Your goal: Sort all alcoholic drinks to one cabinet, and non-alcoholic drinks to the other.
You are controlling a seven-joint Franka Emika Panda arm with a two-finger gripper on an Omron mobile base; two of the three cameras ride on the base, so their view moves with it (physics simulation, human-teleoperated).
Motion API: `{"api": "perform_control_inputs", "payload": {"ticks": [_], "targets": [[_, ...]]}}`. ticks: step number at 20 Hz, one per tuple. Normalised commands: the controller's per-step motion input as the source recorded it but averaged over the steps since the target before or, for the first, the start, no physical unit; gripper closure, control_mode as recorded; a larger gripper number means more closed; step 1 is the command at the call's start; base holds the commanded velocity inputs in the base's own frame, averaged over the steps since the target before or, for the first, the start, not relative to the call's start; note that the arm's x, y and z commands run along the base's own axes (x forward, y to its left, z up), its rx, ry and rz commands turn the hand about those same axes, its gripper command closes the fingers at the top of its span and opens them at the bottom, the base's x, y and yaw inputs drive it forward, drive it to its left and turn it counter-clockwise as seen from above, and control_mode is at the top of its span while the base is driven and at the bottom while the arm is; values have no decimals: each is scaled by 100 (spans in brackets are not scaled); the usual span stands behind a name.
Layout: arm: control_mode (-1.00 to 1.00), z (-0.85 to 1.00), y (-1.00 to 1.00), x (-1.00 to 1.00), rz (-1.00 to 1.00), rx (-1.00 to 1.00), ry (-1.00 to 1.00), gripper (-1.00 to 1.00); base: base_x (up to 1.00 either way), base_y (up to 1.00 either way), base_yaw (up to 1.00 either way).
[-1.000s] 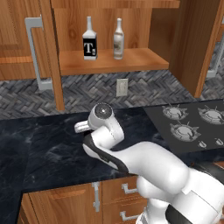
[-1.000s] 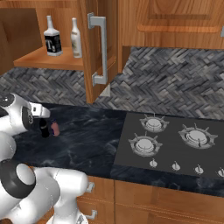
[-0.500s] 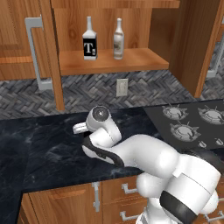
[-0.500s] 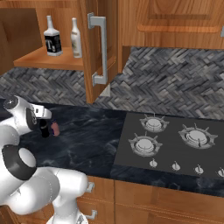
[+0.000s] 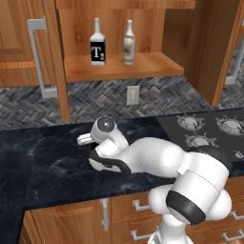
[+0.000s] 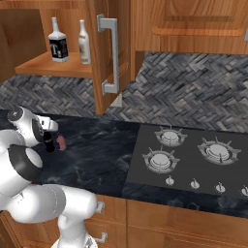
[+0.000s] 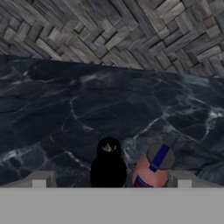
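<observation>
Basically the risk is grabbing both at once: the black cola bottle (image 7: pixel 108 164) and the pink-purple bottle (image 7: pixel 151 169) stand just beside each other on the dark marble counter (image 7: pixel 65 109), both between the finger tips, so closing here could pinch the pair or tip one over. The gripper (image 7: pixel 111 178) is spread wide, holding nothing, low over the counter around the two small bottles. The square clear bottle (image 5: pixel 97 44) and slim cream-white bottle (image 5: pixel 128 43) already stand on the open cabinet shelf (image 5: pixel 143 66).
</observation>
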Motion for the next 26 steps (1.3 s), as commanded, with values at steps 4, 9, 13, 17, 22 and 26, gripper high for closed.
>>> {"api": "perform_control_inputs", "payload": {"ticks": [4, 9, 13, 17, 22, 26], "targets": [[-100, -14, 0, 3, 0, 0, 0, -100, 0, 0, 0], [-100, -10, 0, 4, 0, 0, 0, -100, 0, 0, 0], [-100, -1, 0, 9, 0, 0, 0, -100, 0, 0, 0], [-100, 0, 0, 7, 0, 0, 0, -100, 0, 0, 0], [-100, -2, 2, 3, 0, 0, 0, -100, 0, 0, 0], [-100, -2, 8, 6, 0, 0, 0, -100, 0, 0, 0]]}}
